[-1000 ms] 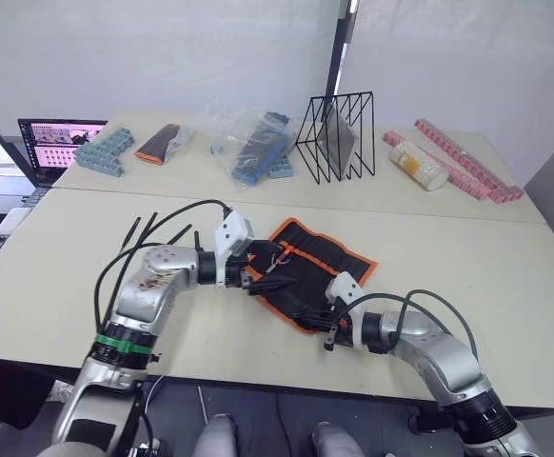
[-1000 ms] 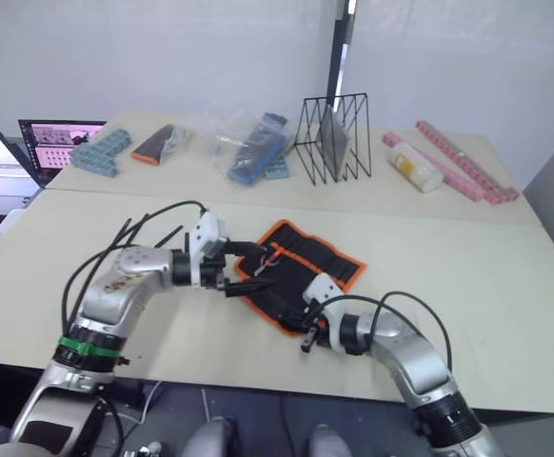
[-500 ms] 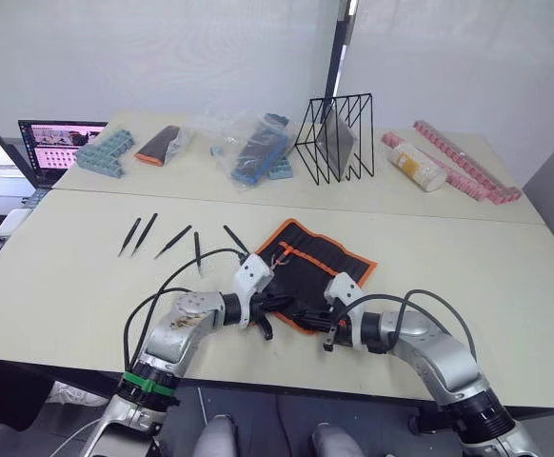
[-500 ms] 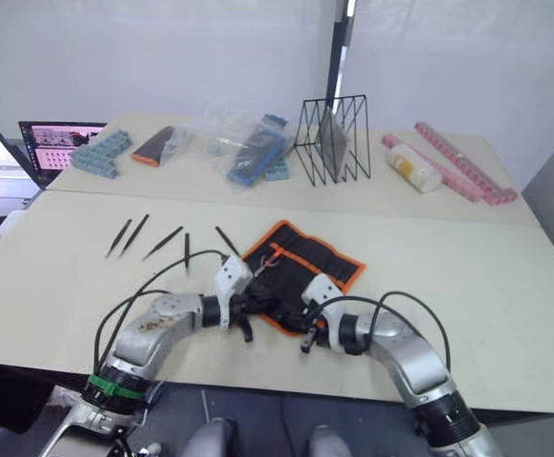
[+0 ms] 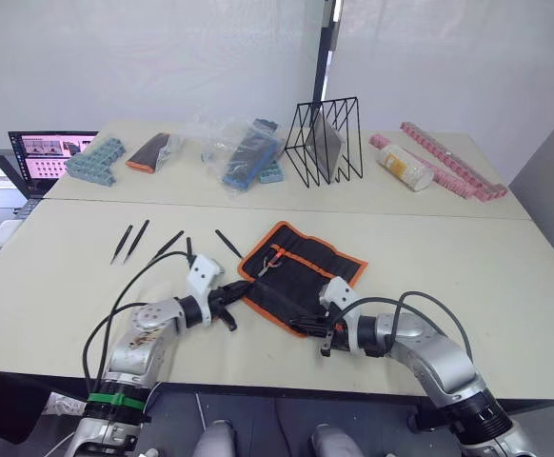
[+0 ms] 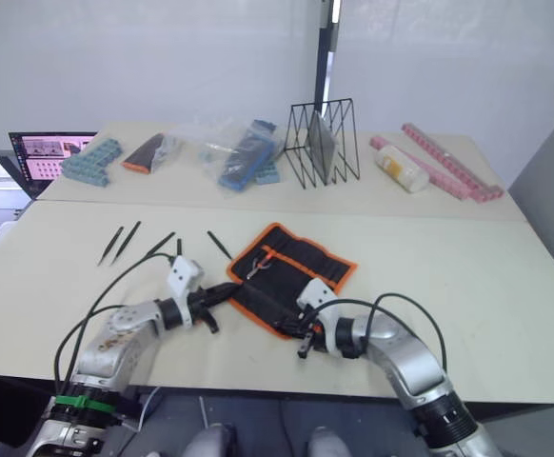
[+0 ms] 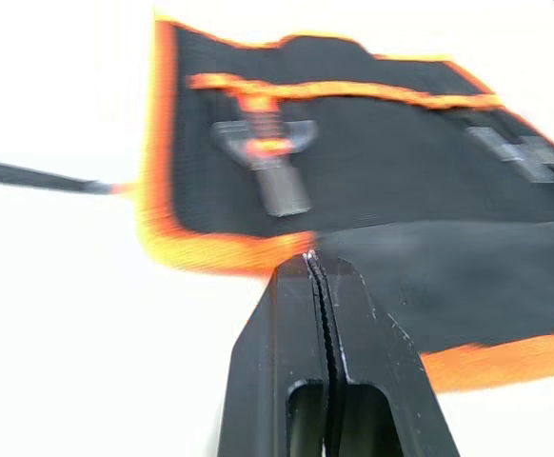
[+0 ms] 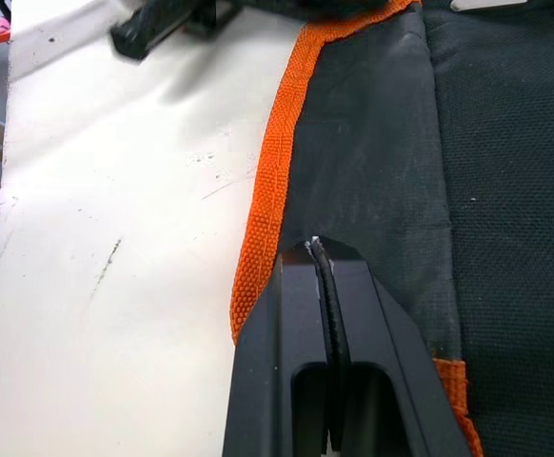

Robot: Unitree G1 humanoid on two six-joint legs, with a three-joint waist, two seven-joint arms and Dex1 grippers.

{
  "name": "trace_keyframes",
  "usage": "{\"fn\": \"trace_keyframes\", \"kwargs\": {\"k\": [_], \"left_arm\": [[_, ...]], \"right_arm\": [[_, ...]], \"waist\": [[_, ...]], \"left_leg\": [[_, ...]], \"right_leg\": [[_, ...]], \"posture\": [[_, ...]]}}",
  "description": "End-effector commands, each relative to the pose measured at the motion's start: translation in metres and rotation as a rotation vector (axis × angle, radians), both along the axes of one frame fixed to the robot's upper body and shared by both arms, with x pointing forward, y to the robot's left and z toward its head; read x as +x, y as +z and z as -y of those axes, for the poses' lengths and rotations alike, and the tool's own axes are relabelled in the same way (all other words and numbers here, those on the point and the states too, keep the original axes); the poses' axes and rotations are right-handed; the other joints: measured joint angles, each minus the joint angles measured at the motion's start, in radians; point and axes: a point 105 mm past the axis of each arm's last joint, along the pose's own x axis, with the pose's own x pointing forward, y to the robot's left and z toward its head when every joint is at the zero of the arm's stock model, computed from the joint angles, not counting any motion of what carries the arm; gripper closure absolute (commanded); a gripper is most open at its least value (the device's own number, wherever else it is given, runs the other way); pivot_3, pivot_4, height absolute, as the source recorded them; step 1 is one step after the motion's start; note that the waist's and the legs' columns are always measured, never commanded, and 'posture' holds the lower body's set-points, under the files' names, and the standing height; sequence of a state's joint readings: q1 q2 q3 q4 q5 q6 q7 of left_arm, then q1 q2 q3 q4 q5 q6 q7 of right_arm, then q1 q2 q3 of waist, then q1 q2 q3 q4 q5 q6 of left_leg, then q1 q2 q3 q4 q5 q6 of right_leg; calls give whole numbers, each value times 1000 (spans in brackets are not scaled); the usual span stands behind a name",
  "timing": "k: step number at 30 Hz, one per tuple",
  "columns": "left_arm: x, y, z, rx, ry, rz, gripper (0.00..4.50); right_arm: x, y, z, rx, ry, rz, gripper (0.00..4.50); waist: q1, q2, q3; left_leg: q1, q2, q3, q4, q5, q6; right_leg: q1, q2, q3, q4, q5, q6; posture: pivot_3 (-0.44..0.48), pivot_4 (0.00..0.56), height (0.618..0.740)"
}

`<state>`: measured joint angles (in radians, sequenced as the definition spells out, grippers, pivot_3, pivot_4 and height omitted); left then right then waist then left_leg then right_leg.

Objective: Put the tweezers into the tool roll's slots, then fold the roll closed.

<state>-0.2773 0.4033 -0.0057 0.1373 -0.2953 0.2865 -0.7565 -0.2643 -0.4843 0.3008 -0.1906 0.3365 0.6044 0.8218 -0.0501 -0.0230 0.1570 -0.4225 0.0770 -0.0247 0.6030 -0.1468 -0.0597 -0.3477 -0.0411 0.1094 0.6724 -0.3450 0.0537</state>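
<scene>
The tool roll (image 5: pixel 307 269) lies open and flat at the table's middle, black with orange edging, its slots (image 7: pixel 401 190) facing up. Several slim black tweezers (image 5: pixel 168 245) lie loose on the table to its left, the nearest (image 5: pixel 227 243) just off its left corner. My left gripper (image 5: pixel 240 292) is shut, and its tips (image 7: pixel 310 259) touch the orange edge at the roll's left corner. My right gripper (image 5: pixel 307 328) is shut too, with its tips (image 8: pixel 313 244) resting on the black fabric just inside the near edge. I cannot tell whether either one pinches fabric.
On the far table stand a black wire rack (image 5: pixel 323 141), a plastic bag of blue items (image 5: pixel 246 152), a small black-and-orange pouch (image 5: pixel 153 149), teal boxes (image 5: pixel 92 158), a laptop (image 5: pixel 39 146), a pale bottle (image 5: pixel 401 164) and pink strips (image 5: pixel 444 160).
My left gripper has shut and dropped from over the roll's left part to its left corner, uncovering the tweezers. The right arm has stayed put. The camera has shifted a little.
</scene>
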Motion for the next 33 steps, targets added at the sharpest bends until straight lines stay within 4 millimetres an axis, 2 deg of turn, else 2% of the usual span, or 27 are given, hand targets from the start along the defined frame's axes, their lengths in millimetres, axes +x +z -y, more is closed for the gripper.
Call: {"fn": "trace_keyframes", "kwargs": {"k": [1,5,7,10,13,15,17,21,25,27,29,33], "left_arm": [[0,-11,-25,-43,111,-63,4474],[4,25,-17,-338,98,-43,4474],[2,43,-8,-418,48,-9,4474],[-3,57,13,-431,-42,13,4474],[-6,60,36,-392,-119,14,4474],[-8,50,55,-295,-178,3,4474],[-11,32,66,-176,-222,-11,4474],[-4,-3,56,-89,-132,-82,4474],[-4,-35,37,8,-56,-128,4474],[-8,-41,34,-1,-52,-139,4474],[-9,-42,33,-16,-51,-139,4474],[-9,-37,37,-48,-53,-124,4474]], "right_arm": [[-11,-21,6,-53,-1,-97,4500],[-11,-19,6,-55,6,-88,4500],[-9,-16,5,-57,13,-65,4500],[-7,-12,5,-58,20,-43,4500],[-5,-7,2,-51,37,-25,4500],[-4,-4,0,-50,51,-11,4500],[-4,-3,-1,-54,62,-7,4500],[1,5,-5,-44,83,24,4500],[6,43,-15,78,162,94,4500],[9,55,-20,80,214,145,4500],[14,56,-21,54,242,173,4500],[35,40,-23,-41,241,222,4500]], "waist": [[1,0,0],[4,-1,0],[6,-1,0],[8,-2,1],[9,-2,1],[8,-2,1],[7,-2,1],[5,-2,1],[6,-2,1],[4,-1,1],[4,-1,1],[4,-1,0]], "left_leg": [[0,0,0,0,0,0],[-2,0,0,0,0,0],[-4,0,0,1,0,0],[-6,0,-1,2,0,0],[-7,0,-1,2,0,0],[-7,0,-1,2,0,0],[-7,0,-1,2,0,0],[-7,0,-1,1,0,0],[-8,0,-1,0,0,0],[-7,0,-1,1,0,0],[-6,0,-1,1,0,0],[-3,0,0,-1,0,0]], "right_leg": [[0,0,0,0,0,0],[-1,0,0,0,0,0],[-2,0,0,0,0,0],[-3,0,-1,0,0,0],[-3,0,-1,-1,0,0],[-3,0,-1,-2,0,0],[-3,0,-1,-3,0,0],[-3,0,-1,-5,0,0],[-3,0,-1,-7,0,0],[-3,0,-1,-7,0,0],[-2,0,0,-7,0,0],[0,0,0,-7,0,0]], "posture": [[0,150,734],[0,150,734],[0,150,734],[0,150,734],[0,150,734],[0,150,734],[0,150,734],[0,150,734],[0,150,734],[0,150,734],[0,150,734],[0,150,734]]}}
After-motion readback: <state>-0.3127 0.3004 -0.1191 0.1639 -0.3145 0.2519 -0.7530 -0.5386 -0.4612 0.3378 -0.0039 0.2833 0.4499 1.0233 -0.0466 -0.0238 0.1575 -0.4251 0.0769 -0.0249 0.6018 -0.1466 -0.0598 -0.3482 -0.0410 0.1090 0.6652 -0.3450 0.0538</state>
